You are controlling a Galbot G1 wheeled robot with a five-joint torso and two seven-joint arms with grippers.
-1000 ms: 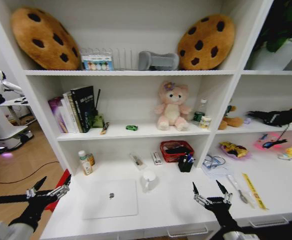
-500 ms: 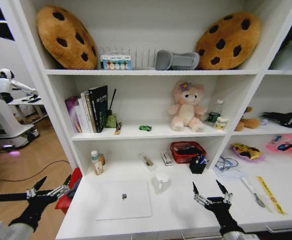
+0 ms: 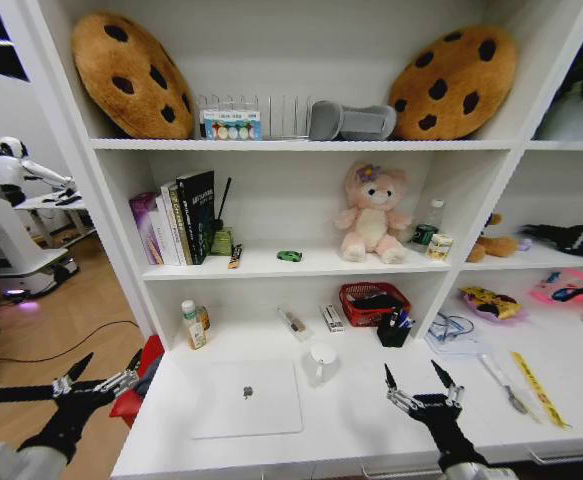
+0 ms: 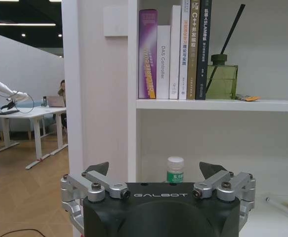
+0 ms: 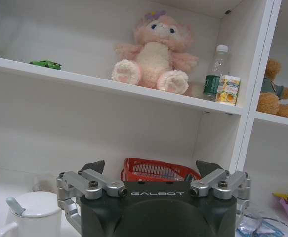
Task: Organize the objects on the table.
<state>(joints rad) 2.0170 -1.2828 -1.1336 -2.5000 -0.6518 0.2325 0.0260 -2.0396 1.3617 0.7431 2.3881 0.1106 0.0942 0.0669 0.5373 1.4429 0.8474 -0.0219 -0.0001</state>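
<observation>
Head view alone: laptop (image 3: pixel 247 397).

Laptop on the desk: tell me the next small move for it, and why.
Probably bring the open right gripper across toward the laptop. The laptop lies flat and closed on the table; the open left gripper hangs off the table's edge, and both grippers are empty.

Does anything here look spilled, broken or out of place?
Nothing is spilled or visibly broken. The laptop lies closed and flat on the desk. The oddest sight is the green toy car parked alone on the shelf beside the plush bear. Both grippers, left and right, hang open and empty.
</observation>
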